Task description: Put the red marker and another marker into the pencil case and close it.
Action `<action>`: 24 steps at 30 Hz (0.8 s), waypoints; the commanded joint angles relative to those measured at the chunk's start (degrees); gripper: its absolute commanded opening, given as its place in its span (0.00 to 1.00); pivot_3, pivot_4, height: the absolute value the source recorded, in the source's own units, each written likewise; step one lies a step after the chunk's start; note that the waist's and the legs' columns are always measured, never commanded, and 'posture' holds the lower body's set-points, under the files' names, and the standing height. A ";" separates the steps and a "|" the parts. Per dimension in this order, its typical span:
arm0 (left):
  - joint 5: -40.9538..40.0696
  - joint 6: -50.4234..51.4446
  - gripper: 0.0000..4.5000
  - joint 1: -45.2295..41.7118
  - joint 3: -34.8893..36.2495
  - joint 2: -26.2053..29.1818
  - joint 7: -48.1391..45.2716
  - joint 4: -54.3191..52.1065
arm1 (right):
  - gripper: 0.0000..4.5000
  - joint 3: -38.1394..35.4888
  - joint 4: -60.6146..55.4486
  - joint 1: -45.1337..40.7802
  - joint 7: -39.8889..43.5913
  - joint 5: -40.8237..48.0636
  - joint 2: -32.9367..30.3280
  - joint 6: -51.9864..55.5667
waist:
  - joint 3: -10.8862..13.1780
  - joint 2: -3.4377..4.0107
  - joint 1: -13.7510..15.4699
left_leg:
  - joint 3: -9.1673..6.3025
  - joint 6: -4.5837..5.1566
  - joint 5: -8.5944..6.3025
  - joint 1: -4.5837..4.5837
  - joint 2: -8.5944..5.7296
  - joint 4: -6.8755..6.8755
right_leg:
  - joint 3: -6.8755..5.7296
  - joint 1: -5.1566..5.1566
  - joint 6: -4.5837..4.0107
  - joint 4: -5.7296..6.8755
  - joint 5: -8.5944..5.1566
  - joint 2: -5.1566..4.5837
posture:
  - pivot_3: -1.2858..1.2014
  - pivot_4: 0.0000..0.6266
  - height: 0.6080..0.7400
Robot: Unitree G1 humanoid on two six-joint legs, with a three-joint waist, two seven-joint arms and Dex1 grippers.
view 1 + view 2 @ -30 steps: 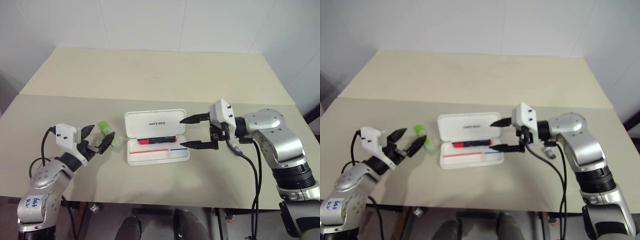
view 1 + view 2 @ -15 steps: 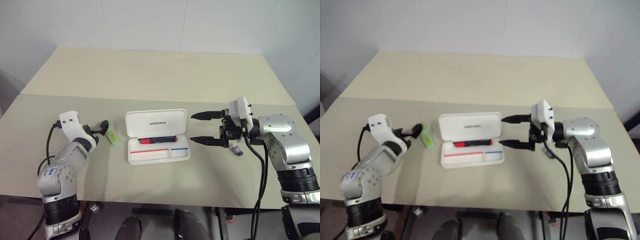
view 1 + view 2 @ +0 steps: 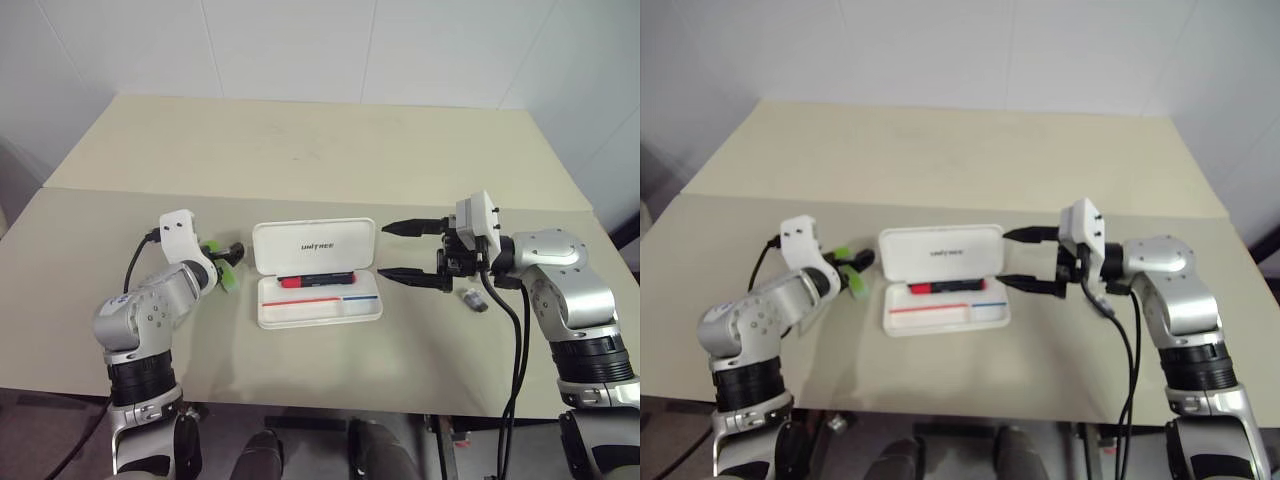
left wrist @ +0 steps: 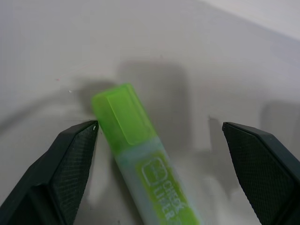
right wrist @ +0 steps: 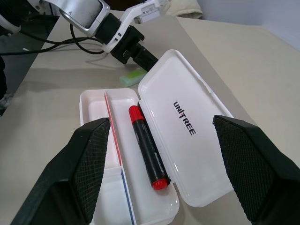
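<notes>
Case [image 3: 315, 273]: is lying open on the table [image 3: 300, 150], lid flat at the far side.
Red marker [image 5: 147, 146]: is lying inside the case, along the hinge.
Green marker [image 4: 140, 159]: is lying on the table, left of the case, between the left fingers [image 4: 65, 168].
Left gripper [image 3: 222, 252]: is being held wide apart around the green marker, not clamped.
Right gripper [image 3: 400, 250]: is being held wide apart, right of the case, nothing in it.
Grey piece [image 3: 474, 299]: is lying by the right arm.

The white hard plastic pencil case [image 3: 316, 274] lies open at the middle of the beige tabletop [image 3: 300, 160], lid behind the tray. The slim black marker with red cap [image 3: 314, 280] lies in the tray, along the hinge. The stubby green highlighter [image 3: 222, 265] lies left of the case, between the left gripper [image 3: 226, 257] fingers. The right gripper [image 3: 394, 250] hangs just right of the case; a small grey piece [image 3: 473, 299], perhaps a clip, lies farther right.
</notes>
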 commanded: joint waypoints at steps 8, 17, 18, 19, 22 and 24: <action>4.52 4.72 0.51 -2.06 -0.88 0.71 -1.46 2.48 | 1.00 -0.65 0.94 -1.93 -0.65 -0.77 0.44 -1.86 | -0.01 0.01 0.01 | -0.01 -0.07 0.04 0.01 0.00 -0.01 | 0.00 0.01 0.01 0.00 0.01 -0.01 | 0.52 0.24 1.00; 6.85 -0.77 0.24 -2.16 -3.43 4.76 -6.83 1.27 | 1.00 -3.61 2.40 -0.64 -0.28 1.87 0.07 -1.32 | 0.00 0.01 0.00 | -0.01 -0.11 0.06 0.00 0.00 -0.02 | 0.00 0.00 0.01 0.00 0.01 0.00 | 0.52 0.24 1.00; 7.21 -2.09 0.24 -2.41 -3.91 5.83 -8.01 1.50 | 1.00 -3.64 2.74 -0.48 -0.29 1.81 -0.09 -1.45 | 0.00 0.01 0.00 | -0.01 -0.11 0.06 -0.01 0.01 -0.02 | 0.00 -0.01 0.01 0.00 0.02 0.00 | 0.52 0.24 1.00; 7.73 -4.19 0.24 -2.65 -4.65 7.31 -9.55 1.81 | 1.00 -3.67 2.96 -0.25 -0.13 1.92 -0.14 -1.67 | 0.00 0.01 0.00 | -0.01 -0.11 0.06 -0.02 0.01 -0.02 | 0.00 -0.02 0.01 0.00 0.02 0.00 | 0.52 0.24 1.00; 9.38 -10.36 0.24 -3.85 -7.55 13.15 -14.99 2.30 | 1.00 -4.45 2.83 0.58 -0.24 2.95 0.24 -1.49 | 0.00 0.01 -0.14 | 0.00 -0.12 0.06 -0.03 0.02 -0.07 | 0.00 -0.05 0.00 -0.03 0.02 0.01 | 0.52 0.24 1.00; 10.27 -14.55 0.24 -4.84 -8.36 15.98 -17.81 2.88 | 1.00 -4.68 2.84 1.09 -0.36 2.86 0.23 -1.66 | 0.00 0.01 -0.13 | 0.01 -0.12 0.07 -0.03 0.04 -0.15 | 0.01 -0.08 -0.01 -0.06 0.01 0.01 | 0.52 0.24 1.00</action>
